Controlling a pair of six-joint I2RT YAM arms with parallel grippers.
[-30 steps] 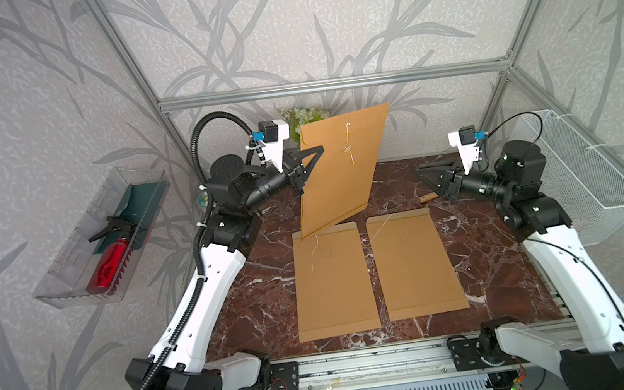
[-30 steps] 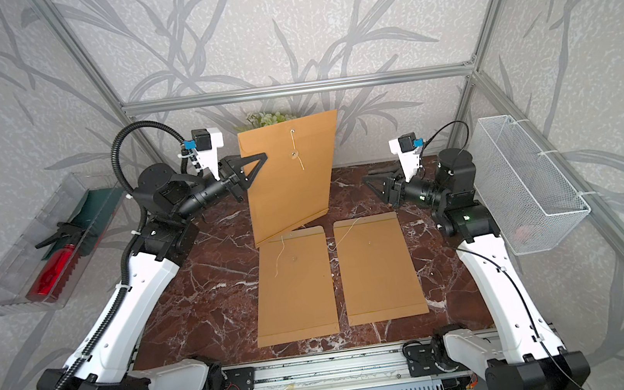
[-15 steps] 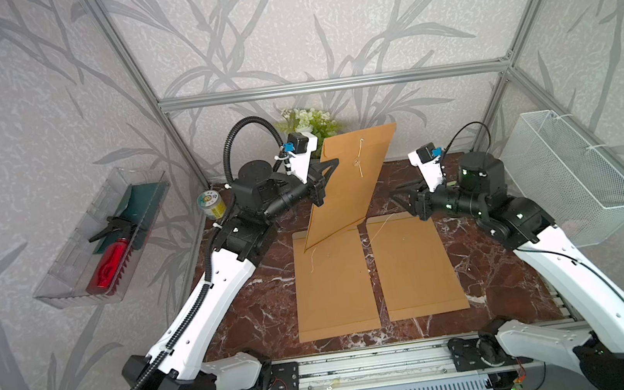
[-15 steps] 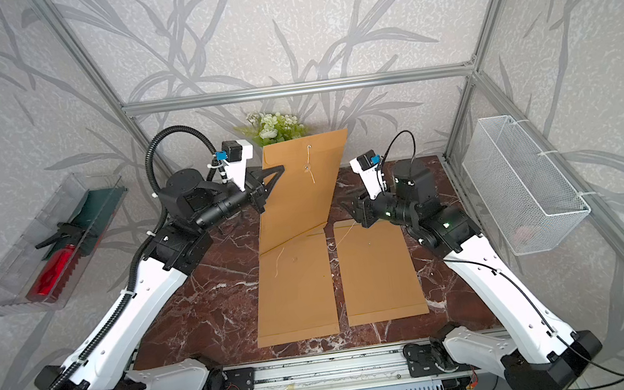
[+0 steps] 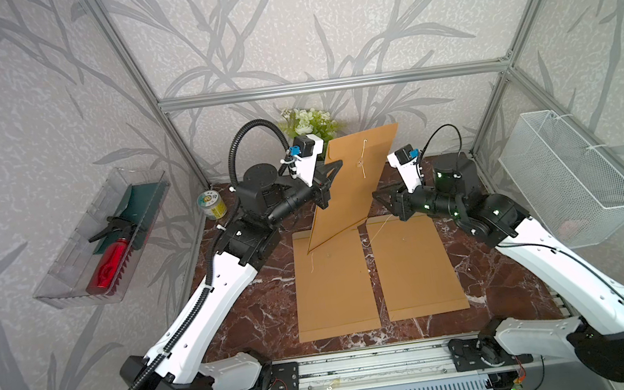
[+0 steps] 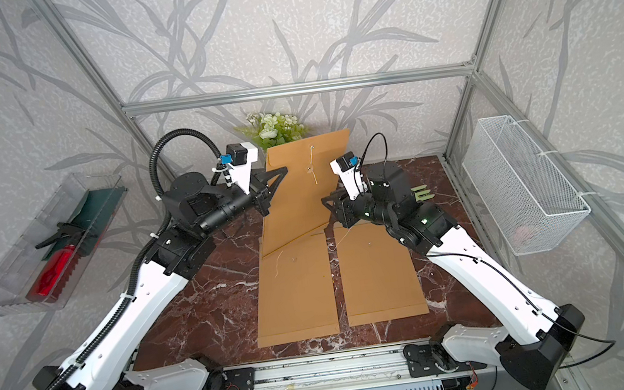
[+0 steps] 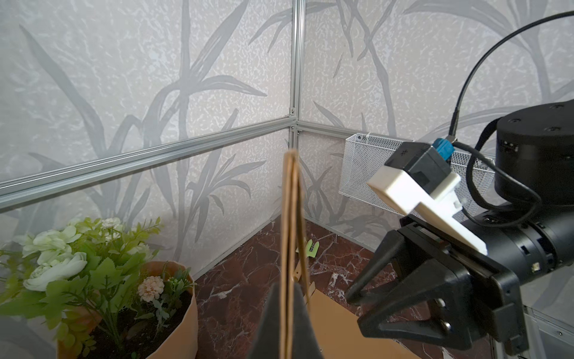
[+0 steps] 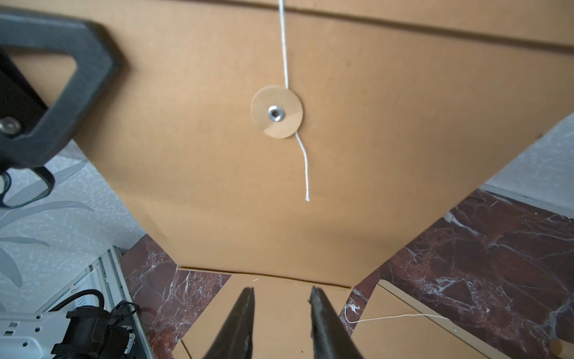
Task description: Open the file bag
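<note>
Ok, left gripper (image 7: 287, 314) pinched tight on bag (image 5: 357, 194) edge, holding it up tilted over the table (image 5: 267, 302), long axis near upright. Right gripper (image 8: 281, 295) jaws slightly apart, empty, facing the bag's face; string (image 8: 302, 161) hangs off disc (image 8: 277, 112) straight ahead of it, not touching. Right arm is nearer, likely grabs string.

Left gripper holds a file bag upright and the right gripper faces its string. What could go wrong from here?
1. The left gripper pinches only one edge of the bag; a tug on the string may swing it or pull it free.
2. The string is thin and lies flat below the disc; the open right gripper may miss it or crease the paper.
3. The bag's lower corner hangs near the flat bags and could shift them.
</note>
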